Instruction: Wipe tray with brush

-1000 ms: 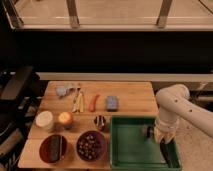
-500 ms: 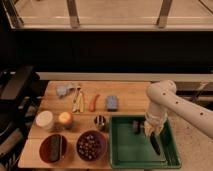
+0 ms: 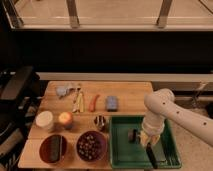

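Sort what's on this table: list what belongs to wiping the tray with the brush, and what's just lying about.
For the job:
green tray
brush, held in the gripper
gripper, low over the tray's right half

Lying about:
blue-grey block
white tub
small metal cup
bowl with a dark block
bowl of dark round pieces

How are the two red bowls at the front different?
The left bowl holds one dark block; the right bowl holds many small dark round bits. The right bowl sits nearer the green tray, where the pincer hangs, than the left bowl. Both are round and dark red.
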